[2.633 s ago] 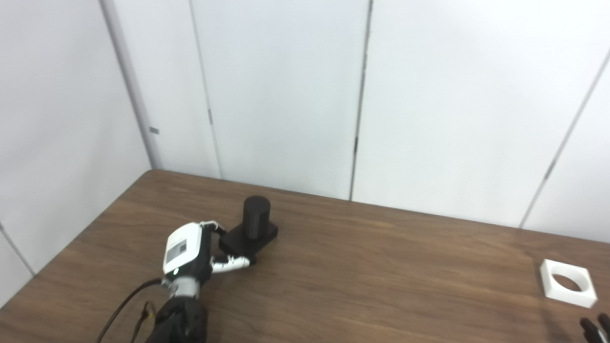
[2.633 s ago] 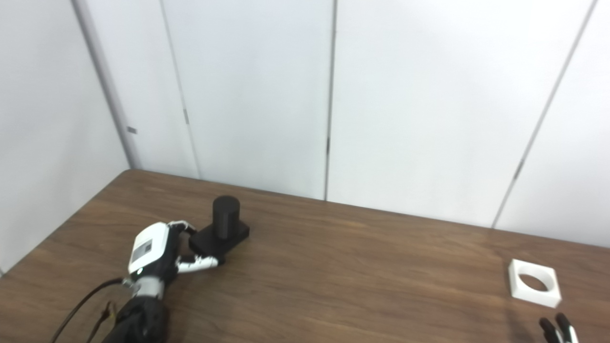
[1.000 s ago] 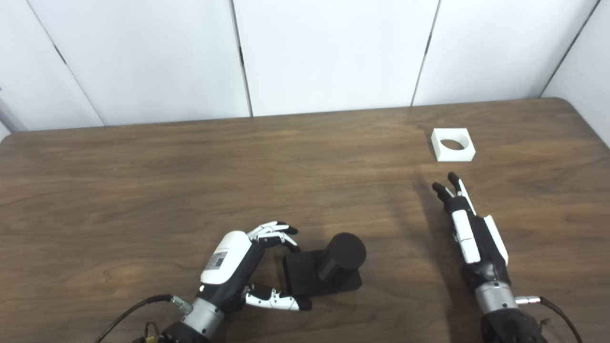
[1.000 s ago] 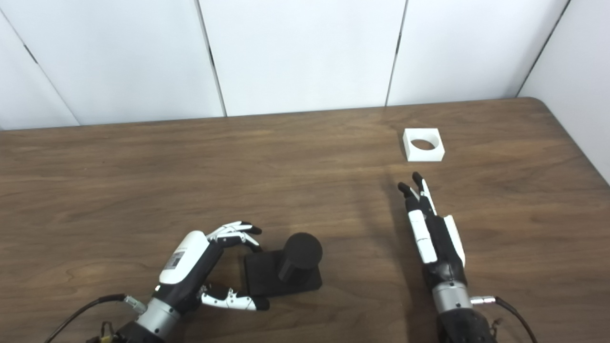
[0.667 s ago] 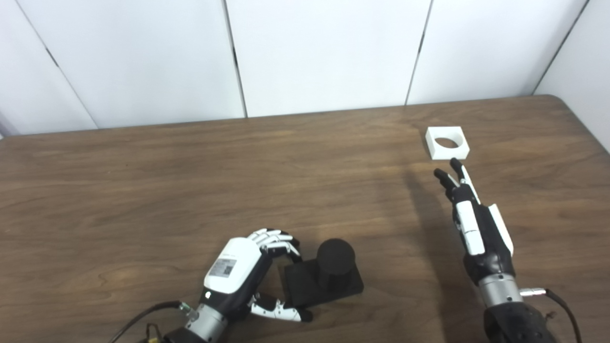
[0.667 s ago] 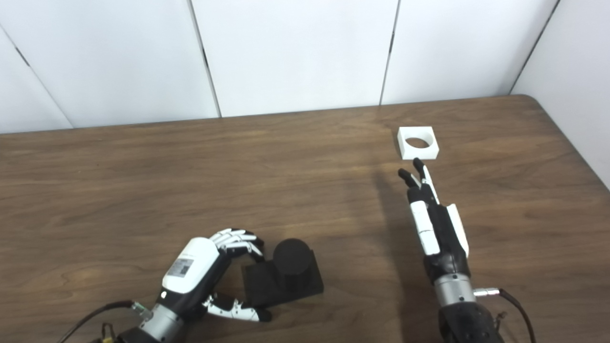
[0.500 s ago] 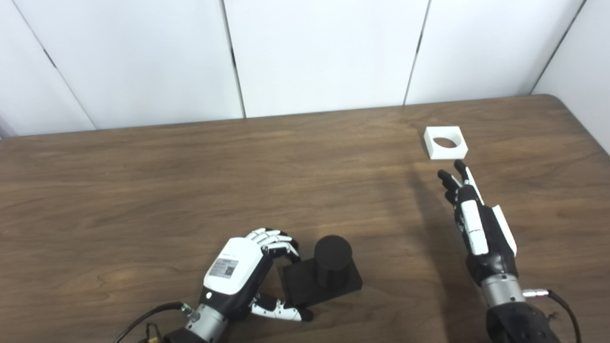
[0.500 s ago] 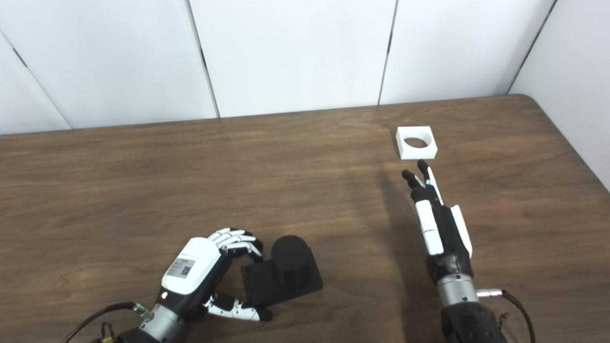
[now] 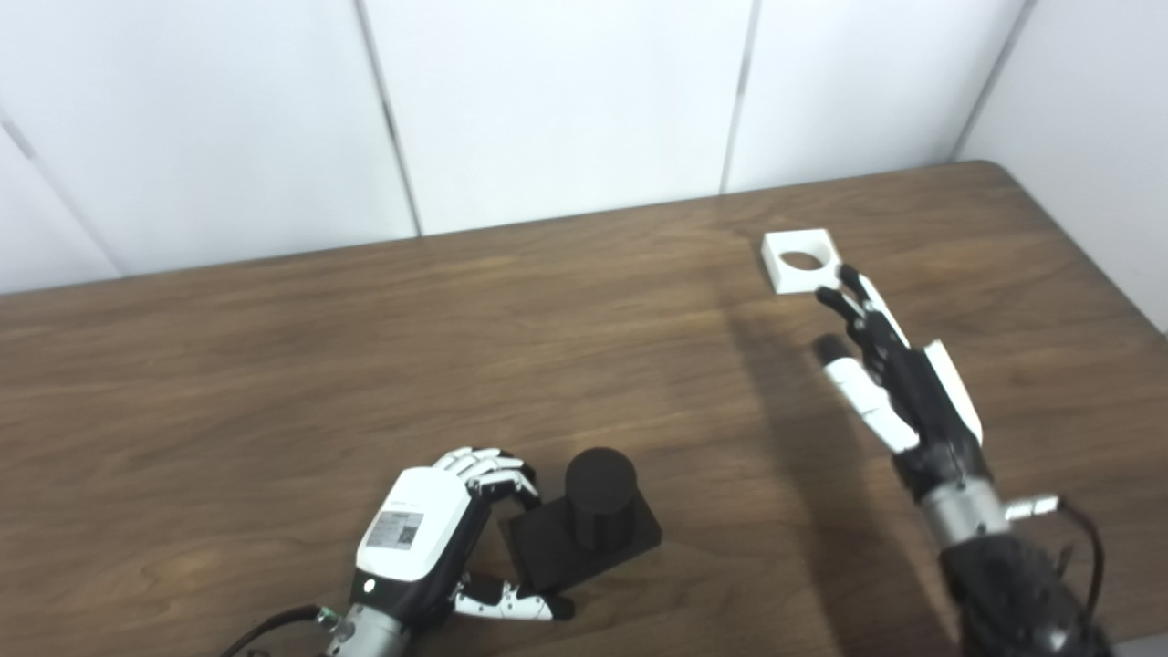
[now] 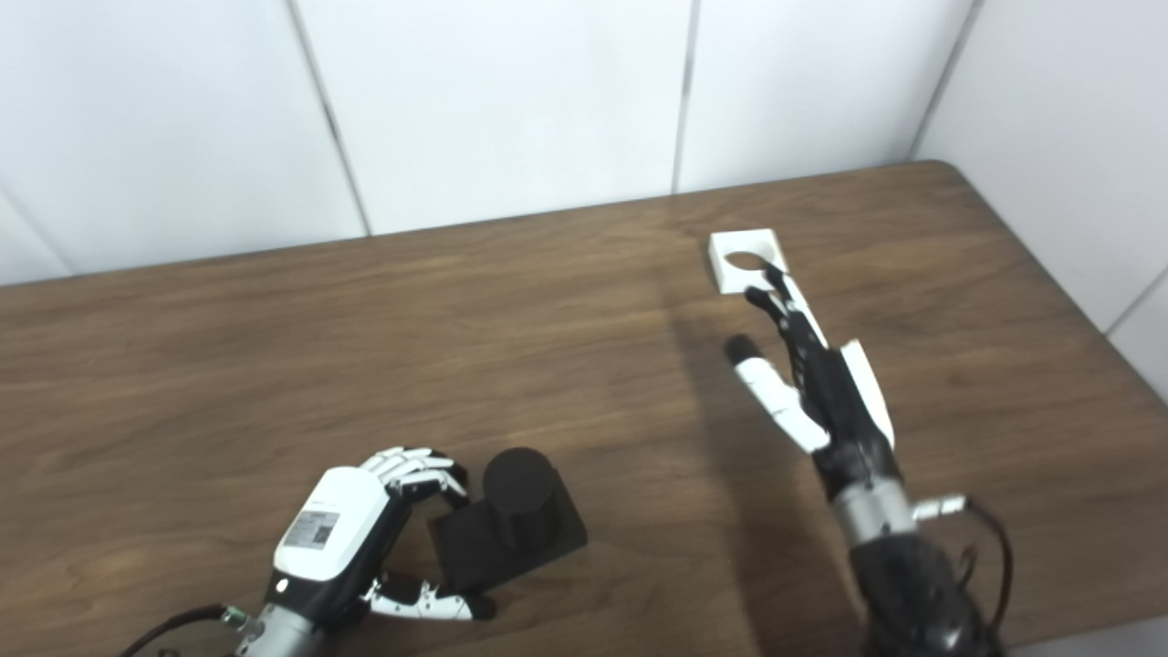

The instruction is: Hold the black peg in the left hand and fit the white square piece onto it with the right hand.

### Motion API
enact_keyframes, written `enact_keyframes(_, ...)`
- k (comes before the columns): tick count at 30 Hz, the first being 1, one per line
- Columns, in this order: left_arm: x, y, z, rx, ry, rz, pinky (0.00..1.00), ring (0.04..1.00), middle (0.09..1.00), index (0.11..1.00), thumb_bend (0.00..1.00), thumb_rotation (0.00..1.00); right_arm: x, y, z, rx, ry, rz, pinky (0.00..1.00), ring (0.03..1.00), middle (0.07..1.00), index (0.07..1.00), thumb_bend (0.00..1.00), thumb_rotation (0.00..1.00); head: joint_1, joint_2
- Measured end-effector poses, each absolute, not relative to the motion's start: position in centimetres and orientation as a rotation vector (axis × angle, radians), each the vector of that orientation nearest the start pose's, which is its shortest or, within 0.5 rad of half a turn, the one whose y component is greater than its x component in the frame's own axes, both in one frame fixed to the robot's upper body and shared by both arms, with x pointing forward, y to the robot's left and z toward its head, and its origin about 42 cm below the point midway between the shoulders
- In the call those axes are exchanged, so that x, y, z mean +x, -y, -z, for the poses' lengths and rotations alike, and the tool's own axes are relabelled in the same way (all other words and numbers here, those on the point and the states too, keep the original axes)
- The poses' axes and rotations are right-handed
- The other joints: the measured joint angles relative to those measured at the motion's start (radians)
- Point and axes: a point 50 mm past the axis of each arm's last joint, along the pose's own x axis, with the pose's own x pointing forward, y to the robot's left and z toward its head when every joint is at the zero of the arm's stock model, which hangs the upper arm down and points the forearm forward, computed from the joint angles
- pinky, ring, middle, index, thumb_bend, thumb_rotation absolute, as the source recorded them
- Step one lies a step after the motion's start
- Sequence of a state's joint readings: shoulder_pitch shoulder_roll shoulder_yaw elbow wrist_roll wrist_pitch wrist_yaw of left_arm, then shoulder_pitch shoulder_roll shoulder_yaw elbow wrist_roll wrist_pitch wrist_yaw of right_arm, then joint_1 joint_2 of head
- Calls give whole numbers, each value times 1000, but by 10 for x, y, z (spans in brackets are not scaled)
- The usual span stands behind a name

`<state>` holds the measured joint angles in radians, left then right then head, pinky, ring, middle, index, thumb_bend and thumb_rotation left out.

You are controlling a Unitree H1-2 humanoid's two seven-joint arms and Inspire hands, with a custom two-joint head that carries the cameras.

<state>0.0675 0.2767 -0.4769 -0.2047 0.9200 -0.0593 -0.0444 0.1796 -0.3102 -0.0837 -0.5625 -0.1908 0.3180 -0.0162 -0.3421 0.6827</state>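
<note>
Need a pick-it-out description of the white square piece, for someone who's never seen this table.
Start at the brown wooden table and go to its far right part, near the white wall panels. There a flat white square piece lies just beyond the fingertips of the open right hand. It is the only white block, with a round hole through its middle; the black peg on a square base sits near the left hand.

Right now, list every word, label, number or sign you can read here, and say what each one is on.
Nothing here can be read.
Left hand: a small grey label with a dark square code sits on its white back; too small and blurred to read.
Right hand, peg, white piece, table: no markings visible.
</note>
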Motion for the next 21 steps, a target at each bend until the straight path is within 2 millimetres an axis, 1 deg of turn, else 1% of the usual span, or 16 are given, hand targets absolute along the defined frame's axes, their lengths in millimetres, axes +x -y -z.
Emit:
enact_keyframes(1,225,-163,-112,1111,316,498,807,796,738,487,519,47,218,316,-210,-569,89,134,969,959,942,956,751,476,-3,-5)
enact_keyframes(3,223,-164,-113,1118,312,495,806,795,737,487,519,47,231,329,-227,-679,96,115,987,981,958,955,813,440,-6,-8)
enact_keyframes(6,221,-165,-114,1119,307,489,802,790,735,487,519,48,251,336,-248,-792,100,79,996,998,995,976,881,400,-11,-15)
enact_keyframes(7,221,-165,-115,1123,308,491,801,790,735,487,519,48,257,338,-254,-830,98,59,992,1000,998,980,897,390,-18,-26)
enact_keyframes(8,221,-164,-116,1125,308,494,800,791,735,487,519,48,262,340,-260,-866,98,45,983,1000,999,976,920,334,-18,-26)
enact_keyframes(10,220,-164,-116,1126,307,495,799,791,735,487,519,48,274,344,-271,-924,103,31,973,1000,1000,980,940,308,-23,-32)
enact_keyframes(13,221,-164,-116,1129,305,495,798,791,734,486,520,48,296,353,-280,-1000,66,14,990,1000,1000,975,979,258,-23,-32)
enact_keyframes(14,220,-164,-116,1129,305,495,798,791,734,486,520,48,302,354,-282,-1020,57,11,995,1000,1000,974,984,250,-28,-40)
enact_keyframes(17,220,-164,-116,1130,304,493,802,792,735,486,520,48,323,357,-290,-1091,28,3,1000,1000,1000,960,1000,227,-28,-40)
enact_keyframes(19,220,-164,-116,1129,304,493,808,795,736,487,519,48,336,360,-293,-1134,-2,0,1000,1000,1000,951,1000,229,-34,-58)
enact_keyframes(20,219,-164,-116,1128,303,493,811,796,737,487,519,48,343,360,-294,-1155,-17,-4,1000,1000,1000,948,1000,231,-34,-58)
enact_keyframes(21,219,-164,-116,1128,304,493,814,798,738,487,519,48,350,361,-294,-1177,-31,-8,1000,1000,1000,944,1000,234,-32,-75)
